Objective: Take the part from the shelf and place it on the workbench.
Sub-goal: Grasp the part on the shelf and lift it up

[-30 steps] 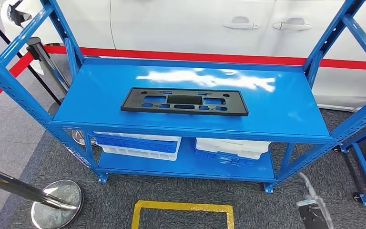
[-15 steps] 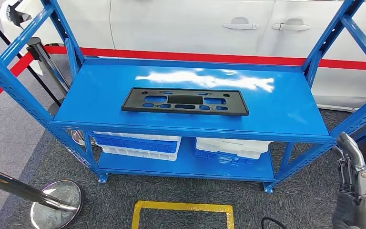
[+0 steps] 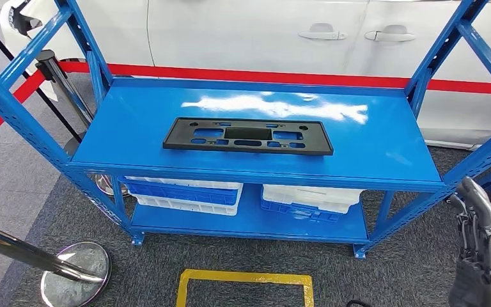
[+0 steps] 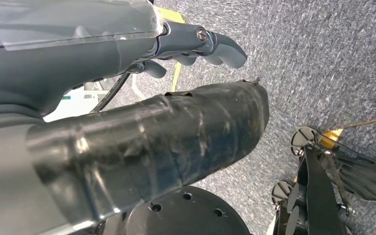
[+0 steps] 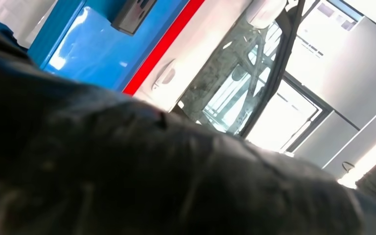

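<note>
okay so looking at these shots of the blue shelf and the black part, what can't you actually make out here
- Right hand: head view, cut off by the picture's edge, so its grasp state is unclear.
- Right wrist view: a blurred dark cover hides most; only a corner of the black part shows.
- Bins on the lower shelf: contents hidden by the top shelf.

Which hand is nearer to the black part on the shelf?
Right. The right hand is raised beside the shelf, off the black part's right end; the left hand hangs over the floor.
</note>
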Tool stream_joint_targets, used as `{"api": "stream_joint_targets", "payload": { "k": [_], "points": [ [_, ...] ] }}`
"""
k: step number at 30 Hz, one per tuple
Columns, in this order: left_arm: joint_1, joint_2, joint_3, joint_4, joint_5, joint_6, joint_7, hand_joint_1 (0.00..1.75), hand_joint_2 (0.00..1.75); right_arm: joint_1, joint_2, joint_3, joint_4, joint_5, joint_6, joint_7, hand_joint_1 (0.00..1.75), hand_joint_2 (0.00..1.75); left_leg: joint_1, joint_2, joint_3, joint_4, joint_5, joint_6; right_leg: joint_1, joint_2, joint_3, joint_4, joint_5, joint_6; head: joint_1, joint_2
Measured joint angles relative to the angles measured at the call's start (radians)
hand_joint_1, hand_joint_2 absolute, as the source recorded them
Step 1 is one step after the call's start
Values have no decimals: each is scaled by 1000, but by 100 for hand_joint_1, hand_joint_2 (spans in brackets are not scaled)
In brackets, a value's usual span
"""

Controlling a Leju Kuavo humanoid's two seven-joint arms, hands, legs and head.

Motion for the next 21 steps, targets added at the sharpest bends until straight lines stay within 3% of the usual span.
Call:
{"api": "stream_joint_targets", "payload": {
  "k": [10,12,15,19,21],
  "points": [
    [0,0,1,0,-1,0,0,0,0,2,-1,10,-3,5,0,8,0,0,0,0,0,0,0,0,0,0,0,0,0,0,0,0],
    [0,0,2,0,-5,0,0,0,0,8,-7,20,-3,30,-1,48,0,0,0,0,0,0,0,0,0,0,0,0,0,0,0,0],
    [0,1,2,0,-23,-4,6,0,0,32,-54,91,3,65,-34,197,0,0,0,0,-2,0,0,0,0,0,0,0,0,0,0,0],
    [-3,7,0,0,-65,-19,17,0,0,24,-188,296,68,14,-144,393,0,175,0,0,-6,0,-1,0,0,0,1,0,0,0,0,0],
    [-4,12,-5,-1,-86,-29,18,0,0,-16,-262,415,127,-33,-192,444,0,175,0,0,-5,0,0,0,0,0,1,0,0,0,0,0]
  ]
}}
